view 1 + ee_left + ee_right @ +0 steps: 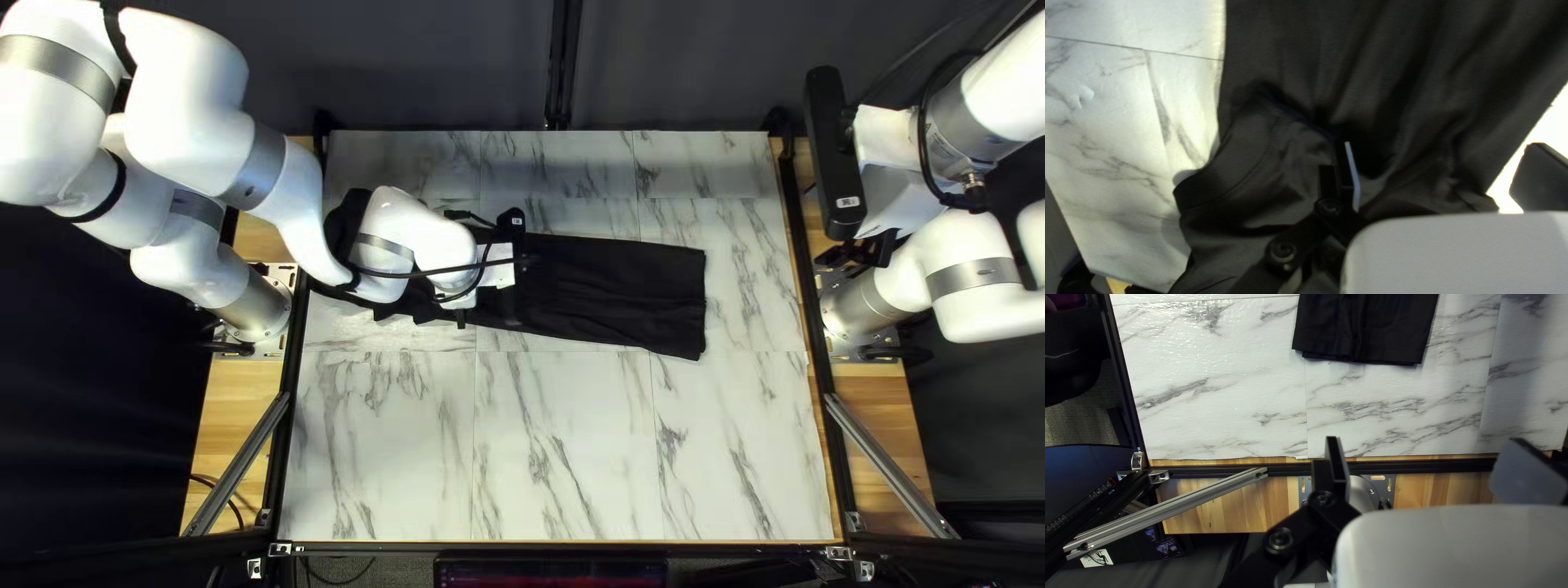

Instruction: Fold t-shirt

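The black t-shirt (pixel 621 292) lies as a long narrow strip across the table, its straight end toward the right of the top left view. My left gripper (pixel 498 265) is over its bunched other end, which the arm partly hides. In the left wrist view, my left gripper (pixel 1440 166) has its fingers wide apart, with dark shirt fabric (pixel 1393 60) below and ahead. My right gripper (pixel 860 253) hangs beyond the table's right edge, away from the cloth. Seen from its wrist, my right gripper (pixel 1434 460) is open and holds nothing; the shirt's straight end (pixel 1385 335) lies ahead.
Marble-patterned tabletop (pixel 566 436) surrounds the shirt, with a wide stretch on the near side. Dark frame rails (pixel 811 316) run along the table's sides. Slanted metal braces (pixel 893 466) stand at the near corners. My right arm's base (pixel 860 310) is beside the right rail.
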